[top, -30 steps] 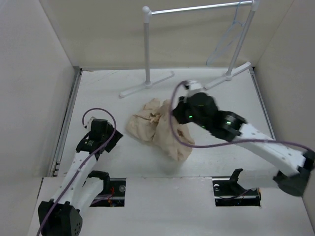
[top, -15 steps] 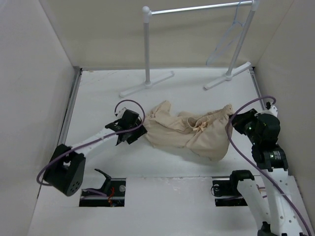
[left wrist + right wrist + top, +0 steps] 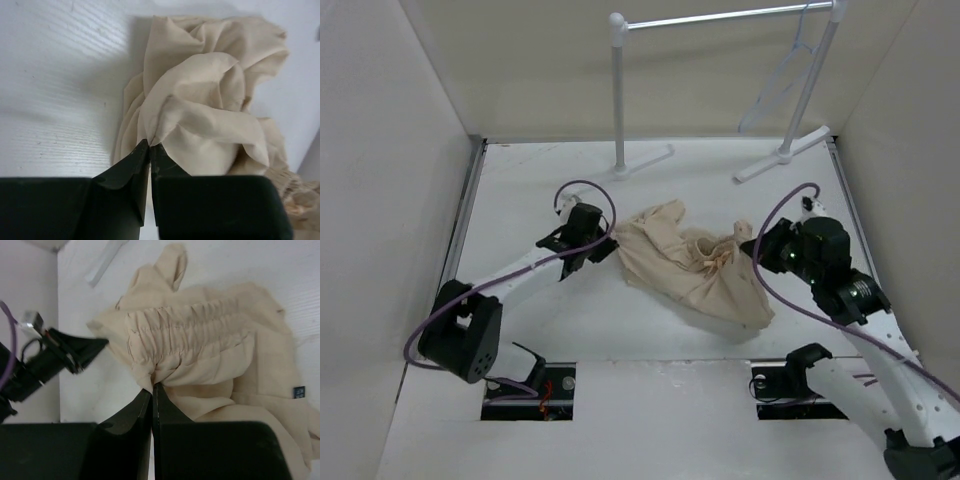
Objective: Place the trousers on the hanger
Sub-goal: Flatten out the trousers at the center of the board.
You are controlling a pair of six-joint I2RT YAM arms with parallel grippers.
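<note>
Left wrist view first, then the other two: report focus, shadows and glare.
Left wrist: trousers in fair focus, a soft shadow on the table left of them, no glare. Right wrist: softer overall; the left arm is blurred. Top external: flat, even light, a faint shadow under the trousers' near edge; the pale hanger barely stands out from the wall.

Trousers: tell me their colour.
The trousers are plain beige, with no pattern; this shows best in the left wrist view.
</note>
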